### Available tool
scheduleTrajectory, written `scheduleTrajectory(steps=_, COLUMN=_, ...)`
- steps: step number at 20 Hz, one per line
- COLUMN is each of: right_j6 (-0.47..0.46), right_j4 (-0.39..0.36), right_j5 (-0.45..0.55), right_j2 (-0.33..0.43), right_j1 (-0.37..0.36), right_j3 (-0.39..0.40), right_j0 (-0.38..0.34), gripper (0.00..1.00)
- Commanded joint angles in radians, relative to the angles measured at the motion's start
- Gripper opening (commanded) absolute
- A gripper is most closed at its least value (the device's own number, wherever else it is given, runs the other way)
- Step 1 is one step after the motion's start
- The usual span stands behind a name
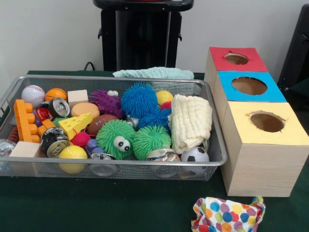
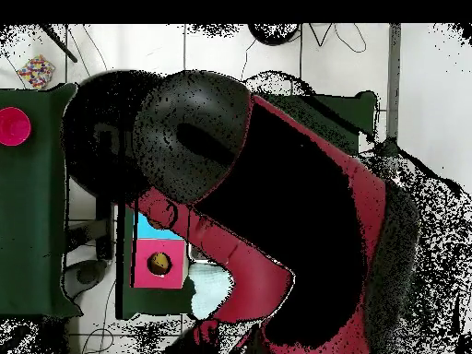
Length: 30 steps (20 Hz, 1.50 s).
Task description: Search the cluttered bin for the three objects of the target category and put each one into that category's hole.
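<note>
A wire mesh bin (image 1: 212,159) holds a heap of toys. Among them are a baseball (image 1: 33,95), a green fuzzy ball with eyes (image 1: 115,137), a blue fuzzy ball (image 1: 139,99), a soccer ball (image 1: 195,155), a cheese wedge (image 1: 76,124), crushed cans (image 1: 53,141) and a folded cream cloth (image 1: 190,121). Right of the bin stands a wooden box with a red hole (image 1: 236,58), a blue hole (image 1: 249,85) and a yellow hole (image 1: 267,121). The gripper shows in neither view. In the overhead view the red and black arm (image 2: 277,212) hides nearly all of the table.
A teal cloth (image 1: 154,72) lies behind the bin. A polka-dot cloth (image 1: 227,215) lies on the green table by the front edge, in front of the box. The overhead view shows only the box's red and blue tops past the arm.
</note>
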Motion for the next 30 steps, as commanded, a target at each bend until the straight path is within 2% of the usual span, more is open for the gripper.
scheduleTrajectory(steps=1, right_j6=-0.224, right_j4=-0.135, right_j5=0.222, right_j2=0.223, right_j1=-0.087, right_j3=-0.009, right_j0=-0.071, gripper=1.0)
scheduleTrajectory(steps=4, right_j6=-0.219, right_j4=-0.148, right_j5=0.172, right_j2=0.254, right_j1=-0.102, right_j3=0.02, right_j0=-0.075, gripper=1.0)
scheduleTrajectory(steps=9, right_j6=-0.235, right_j4=-0.214, right_j5=0.093, right_j2=0.327, right_j1=-0.147, right_j3=0.077, right_j0=-0.094, gripper=1.0)
scheduleTrajectory(steps=14, right_j6=-0.249, right_j4=-0.248, right_j5=-0.013, right_j2=0.397, right_j1=-0.212, right_j3=0.212, right_j0=-0.123, gripper=1.0)
scheduleTrajectory(steps=17, right_j6=-0.287, right_j4=-0.278, right_j5=-0.115, right_j2=0.436, right_j1=-0.269, right_j3=0.332, right_j0=-0.143, gripper=1.0)
scheduleTrajectory(steps=19, right_j6=-0.283, right_j4=-0.327, right_j5=-0.11, right_j2=0.429, right_j1=-0.295, right_j3=0.388, right_j0=-0.147, gripper=1.0)
scheduleTrajectory(steps=21, right_j6=-0.281, right_j4=-0.36, right_j5=-0.161, right_j2=0.426, right_j1=-0.342, right_j3=0.452, right_j0=-0.146, gripper=1.0)
scheduleTrajectory(steps=25, right_j6=-0.255, right_j4=-0.44, right_j5=-0.156, right_j2=0.413, right_j1=-0.416, right_j3=0.488, right_j0=-0.137, gripper=1.0)
scheduleTrajectory(steps=27, right_j6=-0.263, right_j4=-0.456, right_j5=-0.124, right_j2=0.417, right_j1=-0.454, right_j3=0.52, right_j0=-0.144, gripper=1.0)
scheduleTrajectory(steps=30, right_j6=-0.286, right_j4=-0.474, right_j5=-0.128, right_j2=0.428, right_j1=-0.513, right_j3=0.578, right_j0=-0.165, gripper=1.0)
